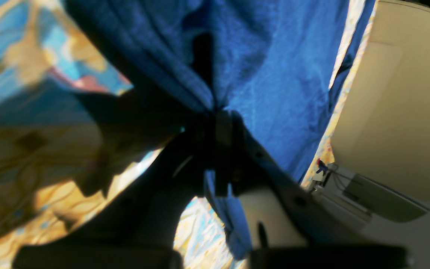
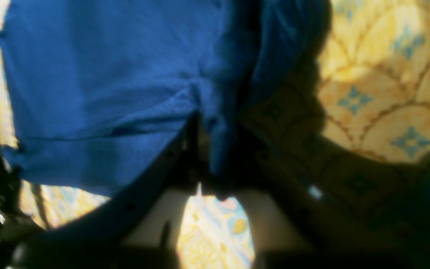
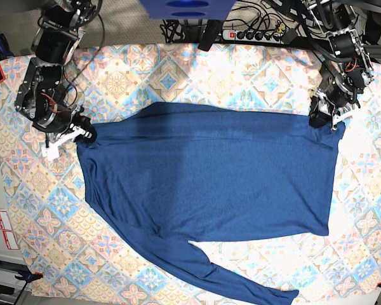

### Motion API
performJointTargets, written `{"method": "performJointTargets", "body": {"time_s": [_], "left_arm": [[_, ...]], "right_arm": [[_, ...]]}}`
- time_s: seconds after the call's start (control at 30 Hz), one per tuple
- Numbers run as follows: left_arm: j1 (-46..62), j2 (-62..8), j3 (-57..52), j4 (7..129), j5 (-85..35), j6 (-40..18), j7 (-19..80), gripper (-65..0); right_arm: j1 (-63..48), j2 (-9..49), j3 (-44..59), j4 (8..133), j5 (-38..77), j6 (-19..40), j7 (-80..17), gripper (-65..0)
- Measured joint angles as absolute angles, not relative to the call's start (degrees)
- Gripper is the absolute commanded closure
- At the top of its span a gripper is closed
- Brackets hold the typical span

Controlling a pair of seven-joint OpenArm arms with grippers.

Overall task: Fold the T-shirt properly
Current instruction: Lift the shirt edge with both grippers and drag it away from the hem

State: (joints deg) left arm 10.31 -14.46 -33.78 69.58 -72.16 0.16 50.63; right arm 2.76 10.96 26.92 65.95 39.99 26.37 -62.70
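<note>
Navy knit cloth lies spread across the middle of your desk (image 3: 25, 210), a patterned tile-print cover in cream, blue and orange. At the desk's left edge in the base view, your right gripper (image 3: 82, 135) is clamped shut on the T-shirt (image 3: 209, 178), pinching 1 corner of the fabric; the right wrist view shows the cloth bunching into creases where it runs into the closed jaws. That grip looks chosen to hold a corner so the edge can be lifted and carried over, though this is a reading of the pose, not something shown.

Across the centre, the garment lies mostly flat with its long top edge stretched between your 2 arms. The knit is thin, soft and matte, with no print. 1 long sleeve trails toward the desk's near edge, tapering to a cuff near the bottom right corner. 1 side is already folded in, so the task appears to be under way.

At the right, near the far corner, your left gripper (image 3: 322, 121) is likewise closed on the shirt's other top corner. The left wrist view shows fabric gathered into radiating pleats at the pinch, with a short tail hanging below the fingers. Holding both corners should keep the edge taut.
</note>
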Motion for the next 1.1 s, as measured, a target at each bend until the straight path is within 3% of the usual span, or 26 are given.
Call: {"method": "performJointTargets", "body": {"time_s": [0.43,1.1], "left_arm": [[19.5,-14.4,-30.7,73.7,-73.8,-1.6,51.2,0.0],[24.0,-13.1,-30.2,76.1,-74.0,-2.0,50.9,0.0]], "right_arm": [[-5.9,10.7,35.6,70.5,39.9,26.5,-65.6,-0.8],[-7.8,10.8,35.8,72.8,39.2,26.3,-65.2,-1.1]]}}
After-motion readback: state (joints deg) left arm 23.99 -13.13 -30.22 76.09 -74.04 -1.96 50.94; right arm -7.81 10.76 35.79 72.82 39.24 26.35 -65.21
